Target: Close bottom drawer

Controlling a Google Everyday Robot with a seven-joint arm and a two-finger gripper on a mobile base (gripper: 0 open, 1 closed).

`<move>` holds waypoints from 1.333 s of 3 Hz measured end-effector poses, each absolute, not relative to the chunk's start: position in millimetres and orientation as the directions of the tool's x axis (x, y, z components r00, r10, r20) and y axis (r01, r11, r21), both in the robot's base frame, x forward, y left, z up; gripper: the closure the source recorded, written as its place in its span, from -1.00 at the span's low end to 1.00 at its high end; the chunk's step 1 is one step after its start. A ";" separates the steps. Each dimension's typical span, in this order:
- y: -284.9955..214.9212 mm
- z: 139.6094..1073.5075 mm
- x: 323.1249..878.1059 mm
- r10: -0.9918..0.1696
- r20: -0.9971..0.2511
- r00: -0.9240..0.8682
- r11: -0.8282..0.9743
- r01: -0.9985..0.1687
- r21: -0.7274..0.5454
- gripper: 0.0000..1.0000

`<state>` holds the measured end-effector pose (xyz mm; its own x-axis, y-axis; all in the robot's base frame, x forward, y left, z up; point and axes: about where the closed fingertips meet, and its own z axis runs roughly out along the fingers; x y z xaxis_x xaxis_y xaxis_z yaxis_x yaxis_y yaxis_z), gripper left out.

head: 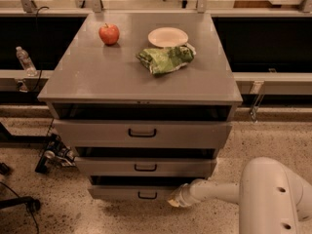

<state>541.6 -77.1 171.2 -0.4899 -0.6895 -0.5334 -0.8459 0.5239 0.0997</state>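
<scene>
- Bottom drawer [122, 193]: lowest of three, front standing out with a dark gap above it; judged not yet closed.
- End effector [176, 199]: at the drawer front's right end; open or closed cannot be told.

Cabinet [122, 77] was plain matte grey. Bottom drawer [122, 193] was same grey, with small black handle [147, 195]. Gripper [176, 199] was cream-white, at bottom drawer's right front corner; arm [219, 191] was white. Apple [109, 33] was red. Plate [168, 37] was off-white. Crumpled bag [165, 59] was green with pale patches. Floor [97, 221] was beige with dark speckles.
</scene>
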 end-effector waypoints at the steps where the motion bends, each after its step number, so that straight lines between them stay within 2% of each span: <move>1: -78.2 171.3 548.6 -0.694 -0.538 -0.478 0.524 -0.848 0.077 1.00; 4: -88.0 177.7 559.4 -0.702 -0.542 -0.462 0.530 -0.847 0.036 1.00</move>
